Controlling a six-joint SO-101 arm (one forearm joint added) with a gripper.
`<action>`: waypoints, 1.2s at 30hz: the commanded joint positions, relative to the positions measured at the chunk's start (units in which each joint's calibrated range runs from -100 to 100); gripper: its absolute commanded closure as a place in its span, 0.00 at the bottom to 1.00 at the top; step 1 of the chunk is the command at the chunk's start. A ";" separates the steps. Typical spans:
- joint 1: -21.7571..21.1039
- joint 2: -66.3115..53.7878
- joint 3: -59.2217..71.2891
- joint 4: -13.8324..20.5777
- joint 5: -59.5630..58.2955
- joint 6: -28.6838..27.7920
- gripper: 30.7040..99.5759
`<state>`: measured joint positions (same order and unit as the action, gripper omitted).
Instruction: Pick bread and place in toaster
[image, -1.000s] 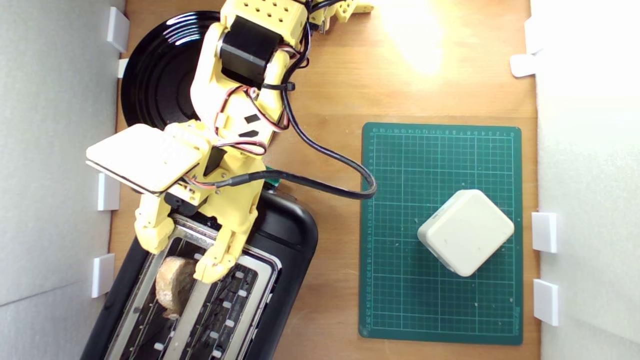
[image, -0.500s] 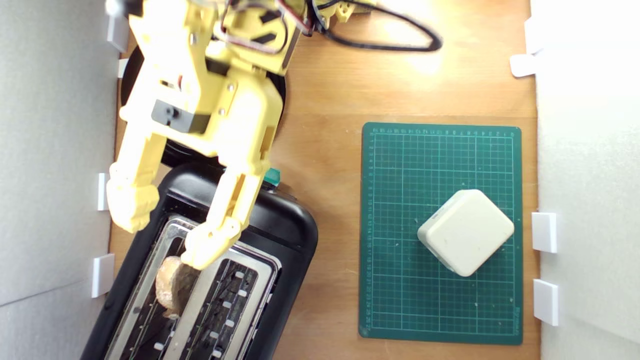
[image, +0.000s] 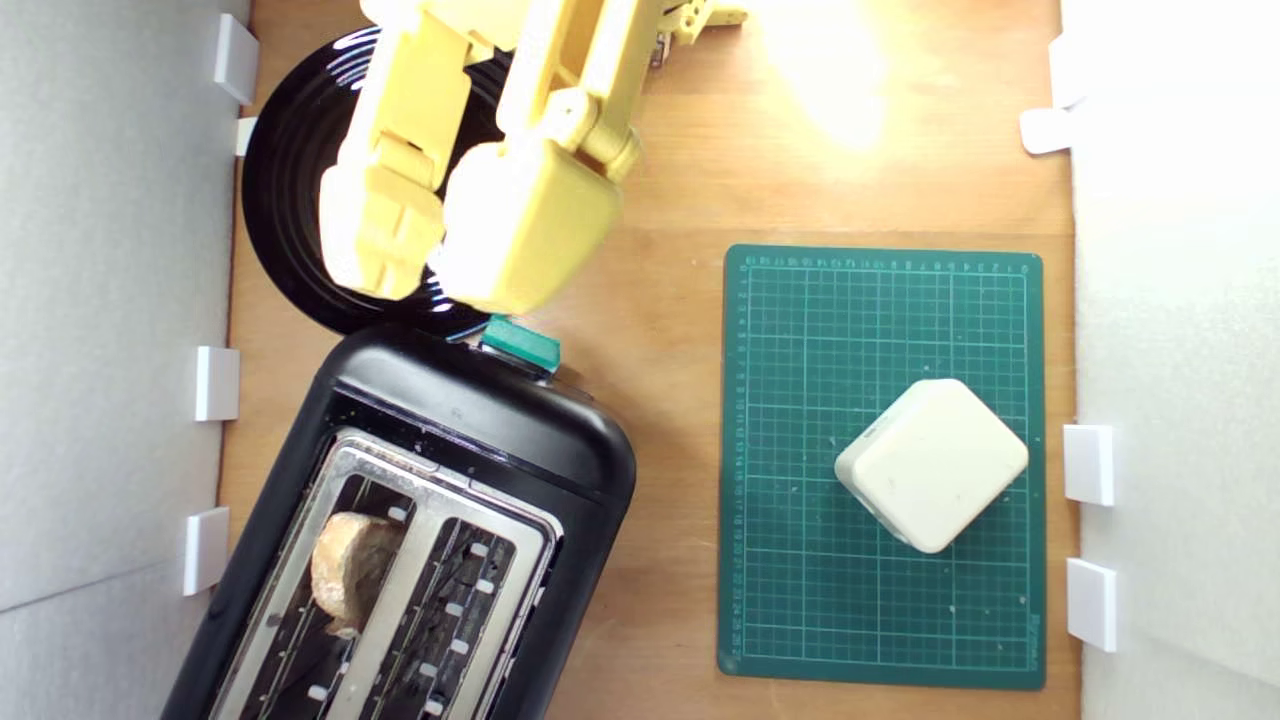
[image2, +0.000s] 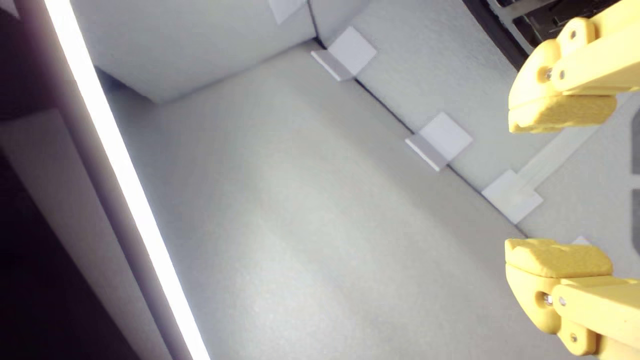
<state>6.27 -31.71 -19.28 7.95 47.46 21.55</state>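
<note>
Holey beige bread (image: 350, 575) in glossy black toaster (image: 480, 420) slot, yellow claw (image2: 557, 182) spread, empty

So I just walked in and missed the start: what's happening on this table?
A yellow robot arm is working with a toaster. The bread sits in the slot on the exterior view's left. The tool is open and empty, raised over the black plate, clear of the toaster.

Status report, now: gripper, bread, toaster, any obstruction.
Gripper open, empty, over the black plate. Bread sits in the toaster, slot on the exterior view's left. Nothing blocking the slots; white block apart on the green mat.
</note>
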 joint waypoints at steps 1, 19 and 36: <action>-3.53 -7.23 6.80 0.66 -0.27 -4.37 0.28; -16.42 -36.68 50.10 0.57 -0.27 -6.51 0.28; -17.07 -62.88 92.04 -0.25 0.32 5.21 0.28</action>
<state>-10.48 -89.16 66.34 8.04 47.54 25.43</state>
